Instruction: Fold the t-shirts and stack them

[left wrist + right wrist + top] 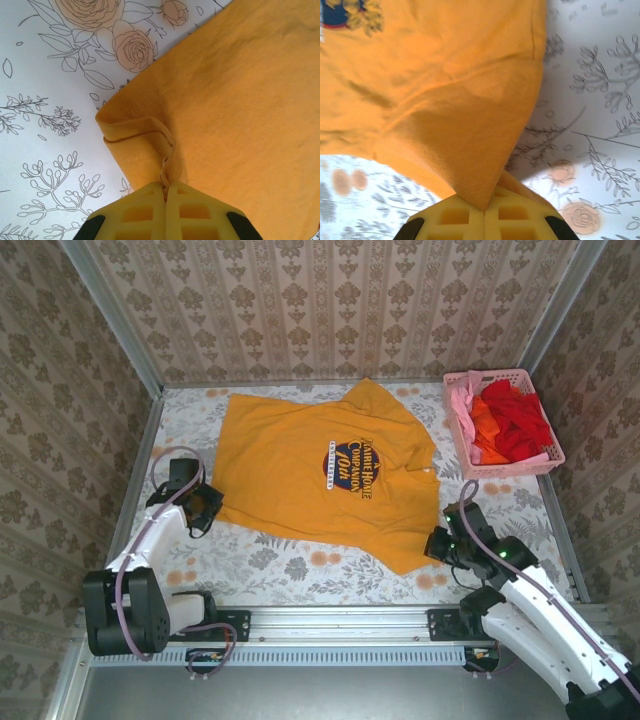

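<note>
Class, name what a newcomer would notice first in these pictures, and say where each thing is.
A big orange-yellow t-shirt lies spread over the middle of the table, its dark round logo facing up. The left hand and the right hand each pinch a near corner of it. A pink basket of red and orange shirts sits in the far right corner.

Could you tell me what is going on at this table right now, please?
Two robot arms are working on an orange-yellow t-shirt spread flat on the floral table, logo up. The left arm has its jaws shut on the shirt's near left edge, and the right arm has its jaws shut on a fabric corner at the near right. It is not yet folded. Red, orange and pink shirts wait bunched in the pink basket at the far right corner.
</note>
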`<action>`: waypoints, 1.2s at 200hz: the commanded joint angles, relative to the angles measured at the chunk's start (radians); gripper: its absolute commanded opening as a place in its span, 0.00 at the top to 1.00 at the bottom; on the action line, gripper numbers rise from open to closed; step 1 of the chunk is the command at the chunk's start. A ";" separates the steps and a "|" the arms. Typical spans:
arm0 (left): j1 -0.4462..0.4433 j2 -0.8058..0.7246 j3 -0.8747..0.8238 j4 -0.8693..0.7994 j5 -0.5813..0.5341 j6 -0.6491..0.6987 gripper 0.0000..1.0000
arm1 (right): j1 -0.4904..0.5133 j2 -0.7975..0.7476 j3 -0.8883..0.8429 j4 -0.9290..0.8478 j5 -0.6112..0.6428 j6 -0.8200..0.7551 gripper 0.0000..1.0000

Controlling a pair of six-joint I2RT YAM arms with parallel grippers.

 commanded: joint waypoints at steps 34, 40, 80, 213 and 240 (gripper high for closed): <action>0.042 0.002 0.085 0.002 0.075 -0.058 1.00 | -0.099 0.098 0.142 0.037 -0.037 0.027 1.00; 0.049 0.009 0.088 0.013 0.092 -0.066 1.00 | -0.109 0.111 0.151 0.048 -0.031 0.029 1.00; 0.097 0.069 0.136 0.023 0.129 -0.056 1.00 | -0.211 0.224 0.199 0.152 -0.061 0.006 1.00; 0.101 0.298 0.372 0.080 0.065 0.019 1.00 | -0.388 0.693 0.473 0.273 -0.138 -0.227 1.00; 0.097 0.341 0.422 0.071 0.046 0.044 1.00 | -0.399 0.792 0.546 0.261 -0.142 -0.275 1.00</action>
